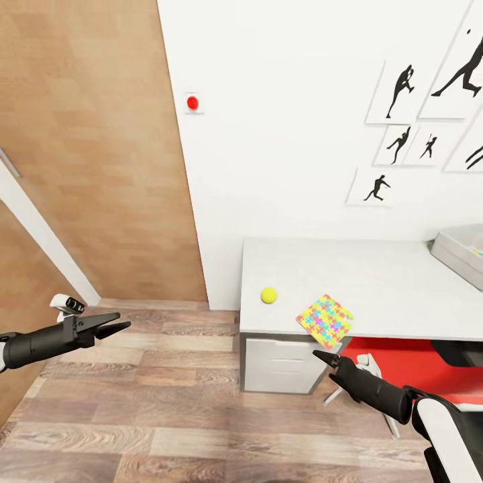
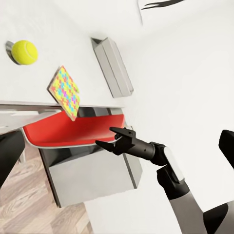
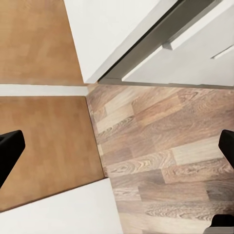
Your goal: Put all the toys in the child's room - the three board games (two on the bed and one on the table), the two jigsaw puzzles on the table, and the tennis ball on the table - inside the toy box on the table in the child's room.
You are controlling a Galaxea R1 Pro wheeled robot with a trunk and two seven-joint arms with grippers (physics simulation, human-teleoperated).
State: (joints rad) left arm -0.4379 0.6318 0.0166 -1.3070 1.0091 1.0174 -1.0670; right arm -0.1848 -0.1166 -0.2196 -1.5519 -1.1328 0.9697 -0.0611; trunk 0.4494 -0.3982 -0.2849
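My left gripper (image 1: 115, 327) hangs over the wood floor, well short of the table (image 1: 376, 282); fingers spread open, nothing in them. My right gripper (image 1: 327, 359) sits low, just below the table's front edge, tips wide apart and empty.

Nearest task item: one jigsaw puzzle (image 1: 325, 320), lying at the front edge and sticking out past it. Tennis ball (image 1: 269, 294) just beyond, near the left front corner, apart from the puzzle. A red chair (image 1: 409, 365) is tucked under the desk beside a drawer unit (image 1: 282, 365).

Risks, as I judge them: the puzzle overhangs, so a clumsy upward move of my right arm could tip it to the floor. The ball is free to roll; a nudge sends it off the near edge.

Toy box (image 1: 459, 251) stands at the far right, partly cut off by the frame. I can make out a small coloured fleck at its rim, nothing more of what it holds.
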